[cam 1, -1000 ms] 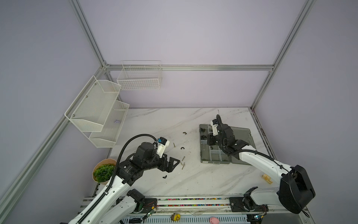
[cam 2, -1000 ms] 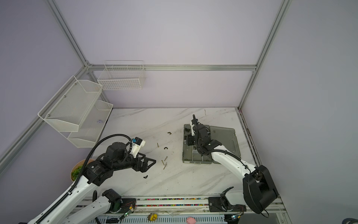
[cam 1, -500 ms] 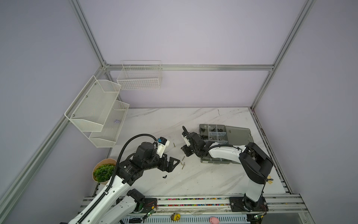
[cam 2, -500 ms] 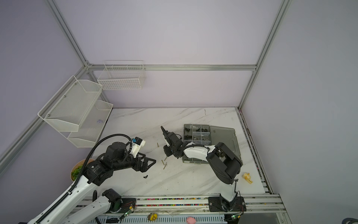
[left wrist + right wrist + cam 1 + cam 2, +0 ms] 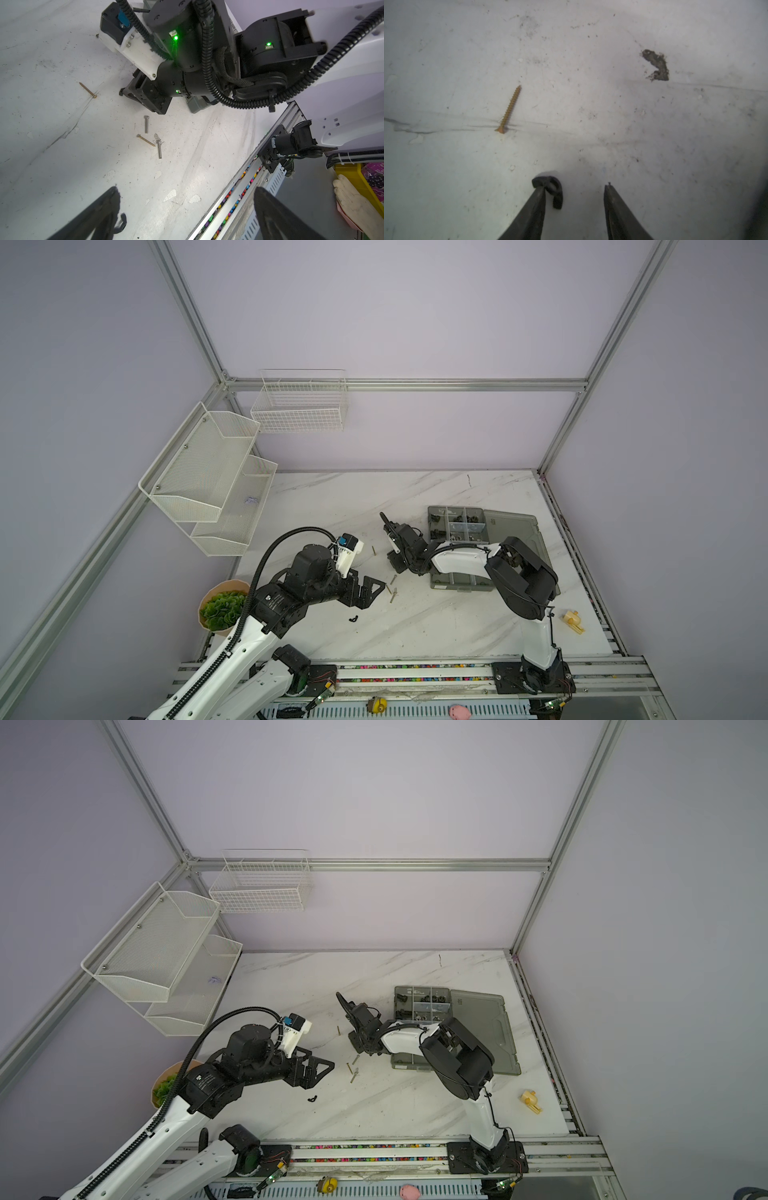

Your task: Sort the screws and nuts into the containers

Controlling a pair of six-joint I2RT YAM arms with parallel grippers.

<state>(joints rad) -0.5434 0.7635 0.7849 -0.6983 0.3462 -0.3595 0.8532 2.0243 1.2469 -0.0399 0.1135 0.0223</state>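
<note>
My right gripper (image 5: 574, 187) stands open, low over the marble table just left of the organizer box (image 5: 515, 531). A tiny black wing nut (image 5: 550, 191) lies against the tip of one finger; the other finger is clear of it. A brass screw (image 5: 508, 109) lies farther ahead. My left gripper (image 5: 187, 193) is open wide above the table's front, with another black wing nut (image 5: 121, 223) beside one finger. Two silver screws (image 5: 146, 124) and a brass one (image 5: 146, 140) lie between the two grippers. In both top views the containers (image 5: 424, 1004) hold dark parts.
White mesh shelves (image 5: 208, 481) and a wire basket (image 5: 299, 406) hang on the left and back walls. A potted green plant (image 5: 222, 610) stands at the front left edge. A yellow toy (image 5: 573, 620) lies at the front right. A dark scuff (image 5: 656, 65) marks the table.
My right arm swung from above the organizer box to the table left of it, and its jaws opened. The left arm stayed put.
</note>
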